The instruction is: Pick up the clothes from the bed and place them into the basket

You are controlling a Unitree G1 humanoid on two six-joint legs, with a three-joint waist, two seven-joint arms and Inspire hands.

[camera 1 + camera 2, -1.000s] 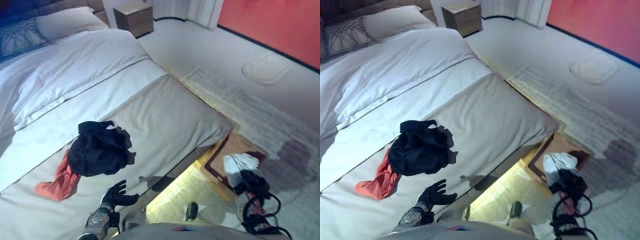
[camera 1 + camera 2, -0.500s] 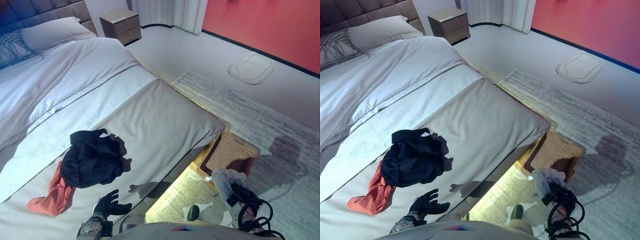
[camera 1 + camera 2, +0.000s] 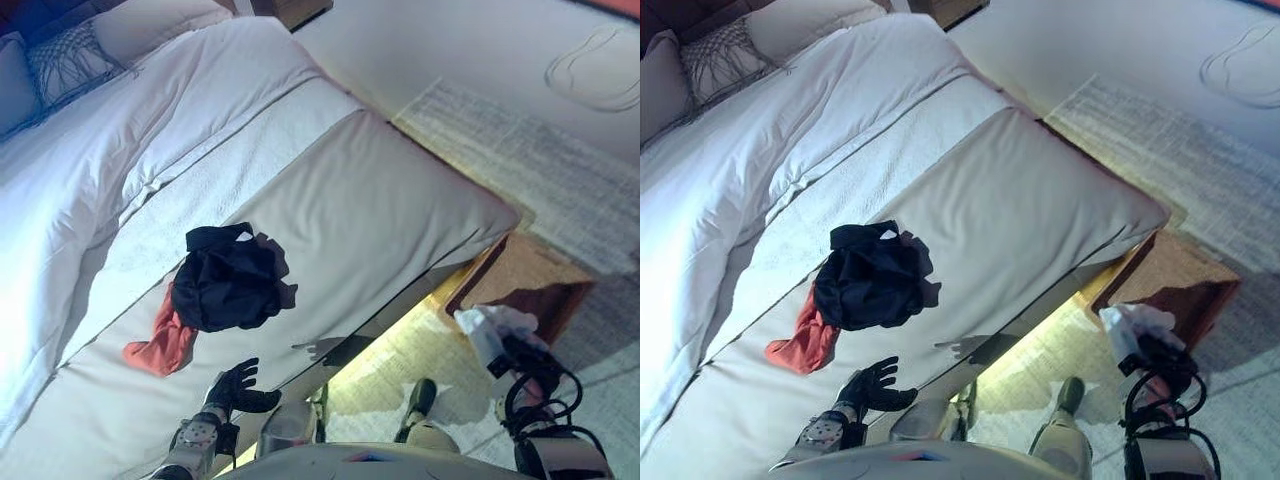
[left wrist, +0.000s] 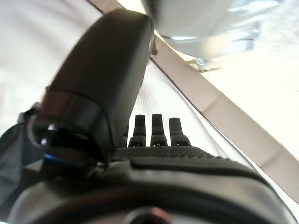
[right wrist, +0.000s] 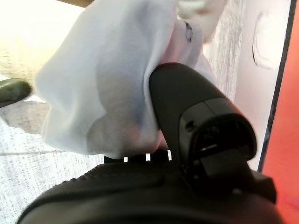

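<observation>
A black garment (image 3: pixel 232 281) lies bunched on the beige bed cover (image 3: pixel 400 210), partly over a red garment (image 3: pixel 160 340). My left hand (image 3: pixel 235 388) hovers open above the bed's near edge, just in front of the black garment, fingers straight (image 4: pixel 159 128). My right hand (image 3: pixel 525 362) is off the bed at the lower right, shut on a white cloth (image 3: pixel 492 325) that bulges over its thumb (image 5: pixel 187 107) in the right wrist view. The hand holds the cloth above the floor, just in front of the brown wicker basket (image 3: pixel 525 285), which stands beside the bed's foot corner.
White duvet (image 3: pixel 130 130) and pillows (image 3: pixel 75 60) fill the head of the bed. A grey rug (image 3: pixel 560 170) lies beyond the basket. Lit rug shows under the bed edge.
The camera has shifted, so the whole scene sits differently. My right hand, with the white cloth, has stayed in front of the basket. The left hand stays open near the bed edge.
</observation>
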